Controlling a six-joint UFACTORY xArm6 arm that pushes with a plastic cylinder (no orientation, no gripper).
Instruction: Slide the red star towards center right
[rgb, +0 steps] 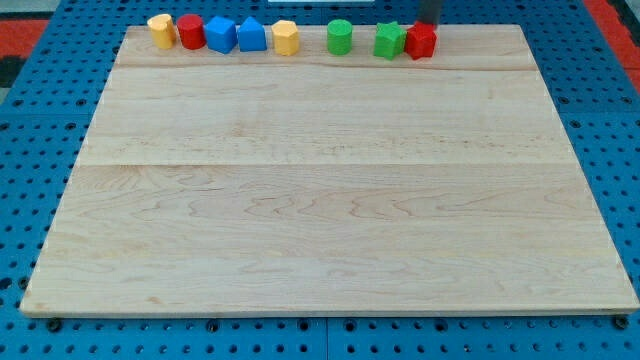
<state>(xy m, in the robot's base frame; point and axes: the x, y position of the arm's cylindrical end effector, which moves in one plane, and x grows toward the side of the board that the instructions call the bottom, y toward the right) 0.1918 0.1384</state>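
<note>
The red star (421, 41) sits at the view's top edge of the wooden board (330, 200), right of centre, touching a green star (389, 40) on its left. My rod comes down from the view's top, and my tip (429, 24) is just behind the red star, at its top right side. To the left along the same top edge stand a green cylinder (340, 37), a yellow block (285, 37), a blue house-shaped block (251, 35), a blue block (221, 34), a red cylinder (191, 31) and a yellow block (160, 29).
The board lies on a blue pegboard surface (40, 150). All blocks are lined up along the board's top edge.
</note>
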